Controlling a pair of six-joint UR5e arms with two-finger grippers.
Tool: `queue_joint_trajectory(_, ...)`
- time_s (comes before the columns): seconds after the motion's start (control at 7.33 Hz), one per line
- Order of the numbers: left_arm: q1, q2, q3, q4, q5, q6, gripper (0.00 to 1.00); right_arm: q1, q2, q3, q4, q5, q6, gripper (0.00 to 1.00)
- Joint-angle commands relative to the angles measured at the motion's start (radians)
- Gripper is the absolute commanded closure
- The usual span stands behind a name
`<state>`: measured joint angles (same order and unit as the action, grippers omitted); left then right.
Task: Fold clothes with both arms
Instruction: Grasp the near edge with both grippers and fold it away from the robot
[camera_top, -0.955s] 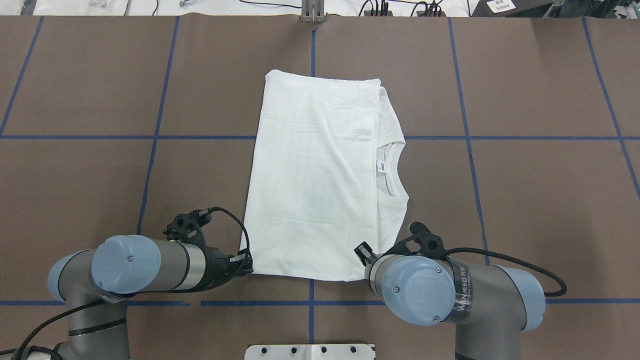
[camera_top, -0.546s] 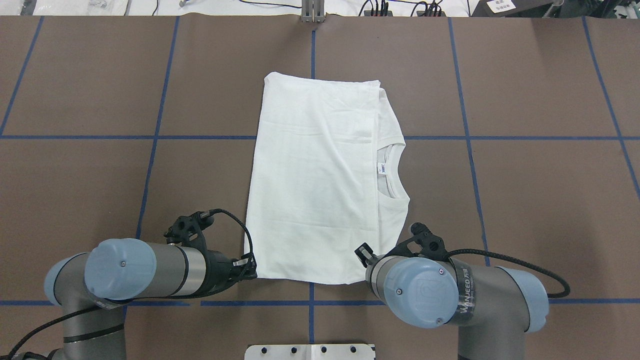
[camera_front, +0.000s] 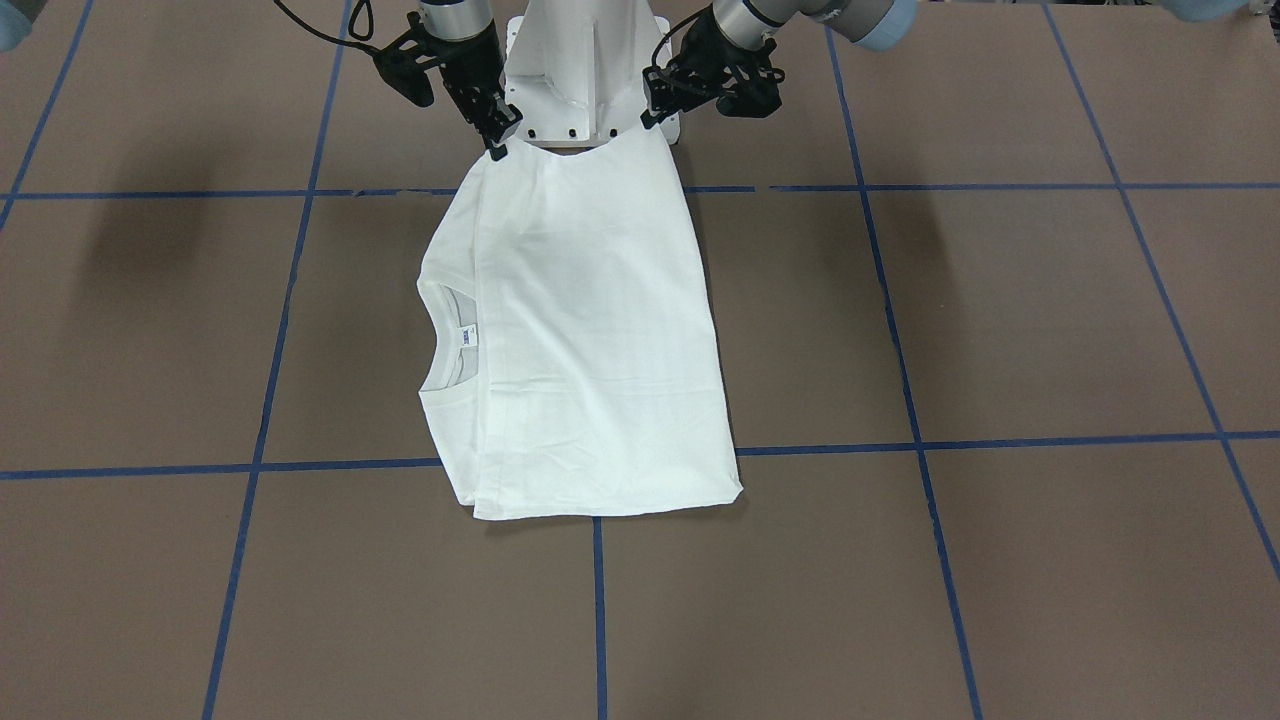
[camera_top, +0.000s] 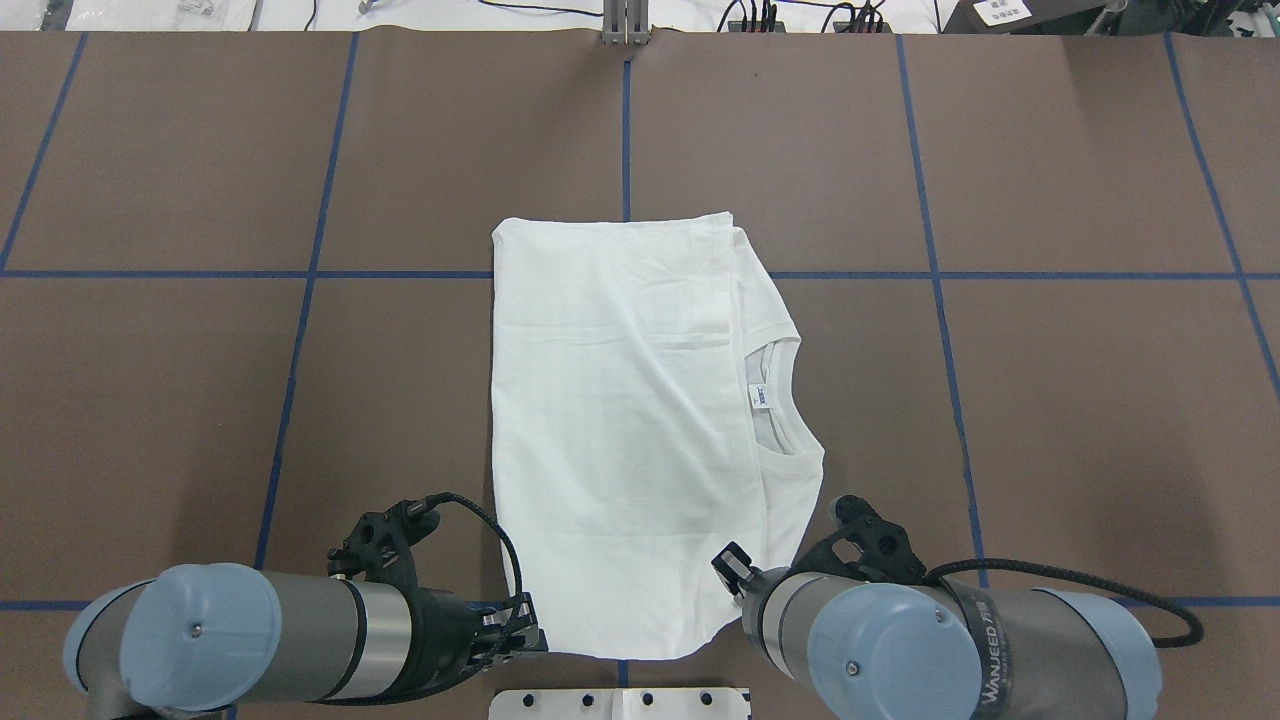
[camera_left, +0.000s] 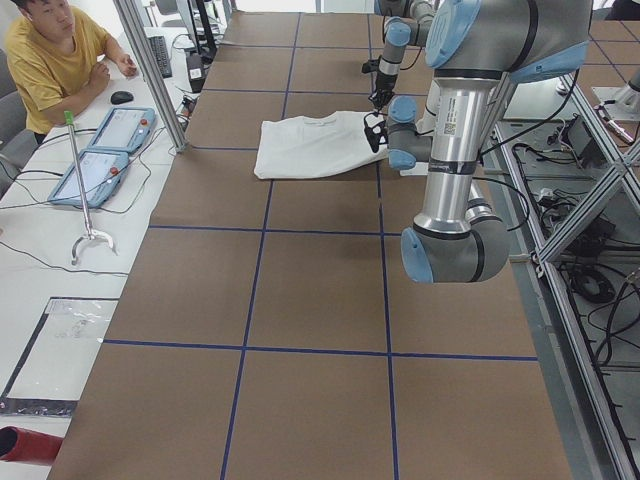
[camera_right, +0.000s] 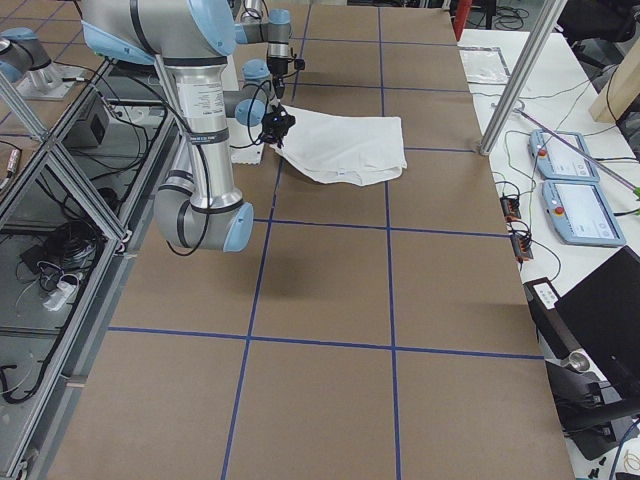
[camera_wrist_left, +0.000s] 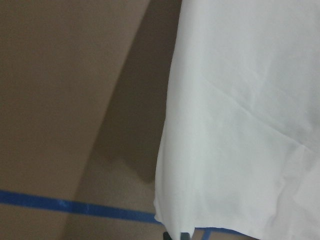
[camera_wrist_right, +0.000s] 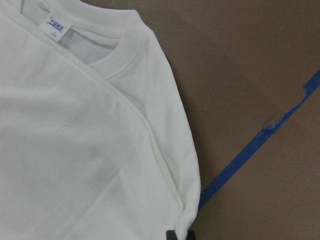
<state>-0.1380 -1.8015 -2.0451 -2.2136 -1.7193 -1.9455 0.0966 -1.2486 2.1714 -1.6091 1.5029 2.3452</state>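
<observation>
shirt (camera_top: 620, 420) lying half-folded on counter (camera_top: 1050, 400), long axis running away from robot | left fingers (camera_front: 652, 102) and right fingers (camera_front: 496, 135) clamping its near corners, holding that edge raised | fold likely heading forward, arms equally near

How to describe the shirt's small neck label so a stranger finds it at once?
On the brown table with blue tape lines, a white T-shirt lies folded. Inside its ribbed neck opening sits the label, a tiny white tag with blue print, the only coloured mark on the cloth.
</observation>
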Motion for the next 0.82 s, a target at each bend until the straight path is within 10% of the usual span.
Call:
queue_joint_trajectory(0.0, -0.071, -0.004, -0.089, 0.081, 0.004, 0.008, 1.00, 0.077, 0.001, 0.050, -0.002, 0.006, -0.003, 1.00)
queue_joint_trajectory(0.41, -0.289, -0.114, -0.095, 0.287, -0.005, 0.297, 1.00, 0.277, 0.113, -0.031, -0.014, 0.074, -0.215, 1.00)
queue_joint_trajectory(0.68, -0.409, -0.195, 0.085, 0.270, -0.008, 0.410, 1.00, 0.458, 0.208, -0.207, -0.014, 0.216, -0.393, 1.00)
